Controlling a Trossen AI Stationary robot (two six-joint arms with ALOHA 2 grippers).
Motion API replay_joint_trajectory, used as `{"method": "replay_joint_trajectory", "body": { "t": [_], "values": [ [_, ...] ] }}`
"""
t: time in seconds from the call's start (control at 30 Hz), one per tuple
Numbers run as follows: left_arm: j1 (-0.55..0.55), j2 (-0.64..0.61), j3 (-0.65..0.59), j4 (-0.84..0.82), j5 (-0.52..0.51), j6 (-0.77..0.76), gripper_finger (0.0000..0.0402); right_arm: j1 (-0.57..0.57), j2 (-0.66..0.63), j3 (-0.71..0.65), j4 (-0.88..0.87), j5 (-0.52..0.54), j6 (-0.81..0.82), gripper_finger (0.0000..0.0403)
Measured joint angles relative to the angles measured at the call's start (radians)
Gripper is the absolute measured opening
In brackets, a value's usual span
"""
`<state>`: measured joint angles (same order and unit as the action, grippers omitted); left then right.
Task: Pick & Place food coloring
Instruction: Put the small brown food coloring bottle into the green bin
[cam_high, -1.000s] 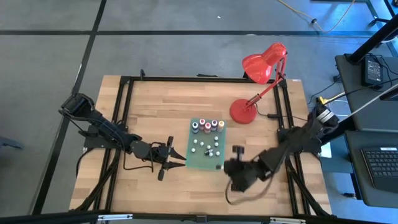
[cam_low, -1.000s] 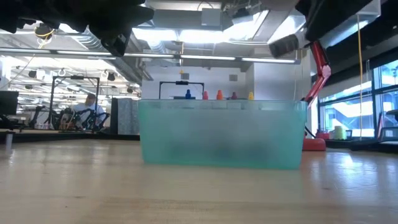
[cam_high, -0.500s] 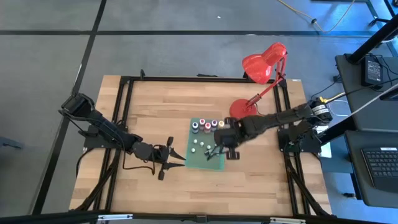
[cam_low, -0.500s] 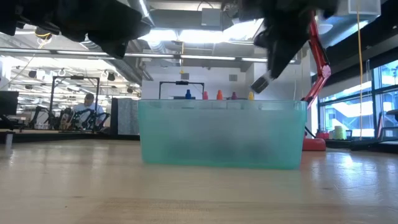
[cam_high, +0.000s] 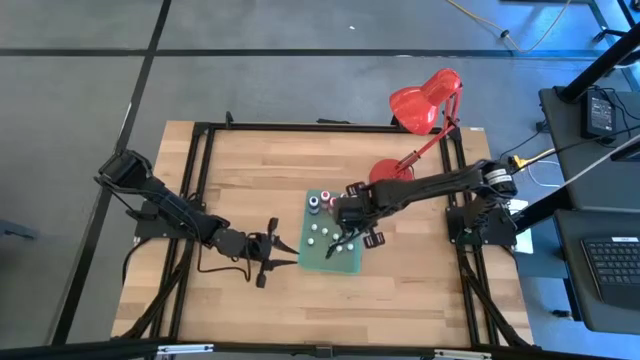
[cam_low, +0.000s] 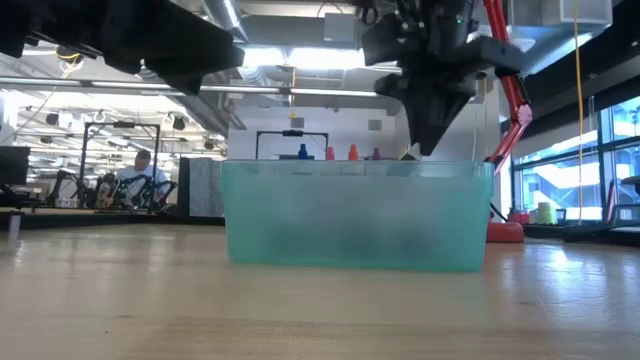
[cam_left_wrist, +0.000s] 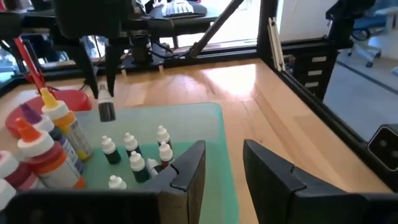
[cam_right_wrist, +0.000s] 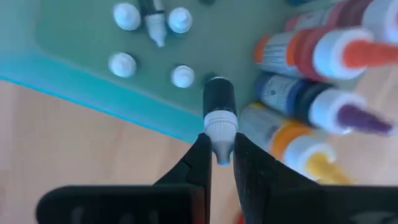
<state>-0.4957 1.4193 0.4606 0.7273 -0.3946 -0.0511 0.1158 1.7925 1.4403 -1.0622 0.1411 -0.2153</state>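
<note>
A small dark food coloring bottle (cam_right_wrist: 219, 109) with a pale cap hangs pinched in the right claw (cam_right_wrist: 217, 155) just above the green tray (cam_high: 318, 258), beside the row of taller bottles (cam_right_wrist: 323, 56) at the tray's lamp-side end. Small white-capped bottles (cam_left_wrist: 134, 155) stand inside the tray. The left claw (cam_left_wrist: 224, 165) hangs part open above the table (cam_high: 230, 180) just beside the tray. The red lamp (cam_high: 420, 105) stands behind.
</note>
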Motion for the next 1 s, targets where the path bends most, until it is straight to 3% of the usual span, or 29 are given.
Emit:
{"method": "replay_joint_trajectory", "body": {
  "t": [0.13,0.57,0.73,1.0],
  "values": [
    [0.0,0.0,0.0,-0.007,-0.004,0.003,0.0103,0.016,0.027,0.009,0.002,0.114,-0.144,0.0049],
    [0.0,0.0,0.0,-0.003,-0.093,0.278,0.0103,0.161,0.137,0.009,0.084,0.54,-0.548,0.0051],
    [0.0,0.0,0.0,-0.014,-0.093,0.279,0.0104,0.208,0.201,0.009,0.106,0.622,-0.762,0.0052],
    [0.0,0.0,-0.001,-0.023,-0.092,0.276,0.0101,0.224,0.243,0.009,0.116,0.628,-0.981,0.0052]
  ]
}}
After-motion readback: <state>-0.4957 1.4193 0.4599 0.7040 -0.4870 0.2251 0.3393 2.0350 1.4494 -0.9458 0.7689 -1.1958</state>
